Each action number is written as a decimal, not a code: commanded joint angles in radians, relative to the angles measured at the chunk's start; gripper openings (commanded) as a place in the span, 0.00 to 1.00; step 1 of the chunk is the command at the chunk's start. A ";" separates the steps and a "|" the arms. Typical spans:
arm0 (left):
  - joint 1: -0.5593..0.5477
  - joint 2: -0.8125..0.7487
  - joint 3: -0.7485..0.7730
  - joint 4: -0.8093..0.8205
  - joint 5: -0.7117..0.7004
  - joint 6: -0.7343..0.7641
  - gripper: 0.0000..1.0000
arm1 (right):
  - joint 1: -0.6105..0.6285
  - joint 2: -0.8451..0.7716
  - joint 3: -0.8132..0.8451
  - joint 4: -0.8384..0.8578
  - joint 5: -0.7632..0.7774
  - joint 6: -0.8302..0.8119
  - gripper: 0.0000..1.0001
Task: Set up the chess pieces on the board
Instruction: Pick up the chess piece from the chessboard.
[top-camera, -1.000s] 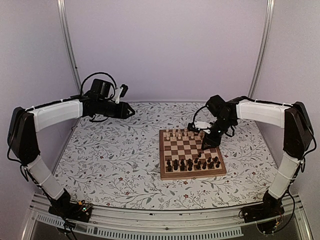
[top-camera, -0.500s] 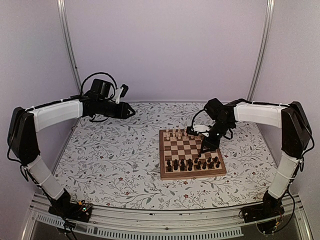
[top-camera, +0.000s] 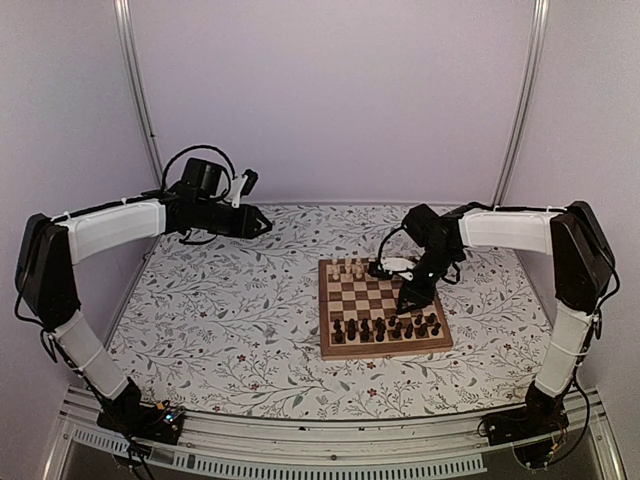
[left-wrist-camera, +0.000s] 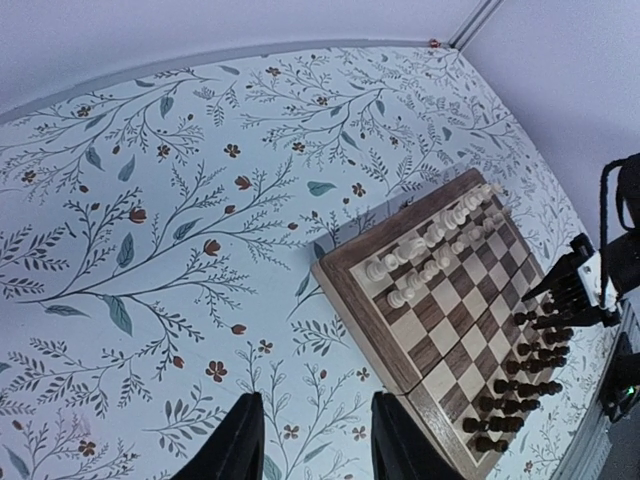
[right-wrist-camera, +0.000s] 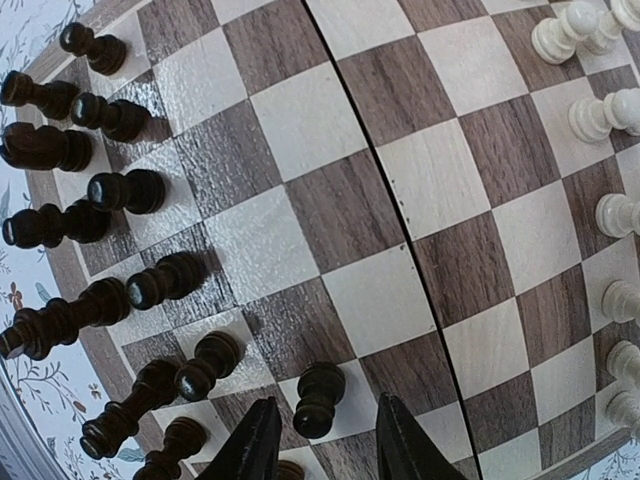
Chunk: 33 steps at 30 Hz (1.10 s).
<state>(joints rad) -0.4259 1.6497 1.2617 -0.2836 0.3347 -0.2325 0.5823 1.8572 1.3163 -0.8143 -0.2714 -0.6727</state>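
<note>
The chessboard (top-camera: 385, 350) sat on the floral cloth (top-camera: 230, 310), right of centre, w/ its dark pieces (top-camera: 385, 328) lined up along the near edge and the pale pieces (top-camera: 352, 269) along the far edge. The R gripper (top-camera: 408, 300) hung low over the board's right side, just beyond the dark rows. From its wrist cam the two fingers (right-wrist-camera: 258, 445) stood part-way apart, one on each side of a single dark pawn (right-wrist-camera: 318, 398) that stood a square out in front of the other dark pieces (right-wrist-camera: 90, 190). There was a gap btwn pawn and each finger, so nothing was grasped. Pale pieces (right-wrist-camera: 590, 110) showed at the opposite edge of the board (right-wrist-camera: 370, 200). The L gripper (top-camera: 262, 226) was up over the far-left of the cloth, well apart from the board. Its jaws were spread w/ nothing btwn them (left-wrist-camera: 315, 397), and its cam looked down at the board (left-wrist-camera: 350, 270), pale pieces (left-wrist-camera: 430, 250) and dark ones (left-wrist-camera: 520, 370).
</note>
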 joint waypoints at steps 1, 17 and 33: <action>0.005 0.023 0.027 -0.016 0.028 0.010 0.39 | 0.004 0.031 0.032 0.007 0.000 0.009 0.34; 0.005 0.040 0.036 -0.024 0.042 0.008 0.40 | 0.004 -0.028 0.013 -0.030 0.020 -0.002 0.12; 0.004 0.049 0.038 -0.025 0.051 0.006 0.41 | 0.007 -0.107 -0.074 -0.052 -0.033 -0.012 0.11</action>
<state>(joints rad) -0.4259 1.6871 1.2747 -0.3050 0.3740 -0.2329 0.5823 1.7882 1.2549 -0.8471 -0.2722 -0.6720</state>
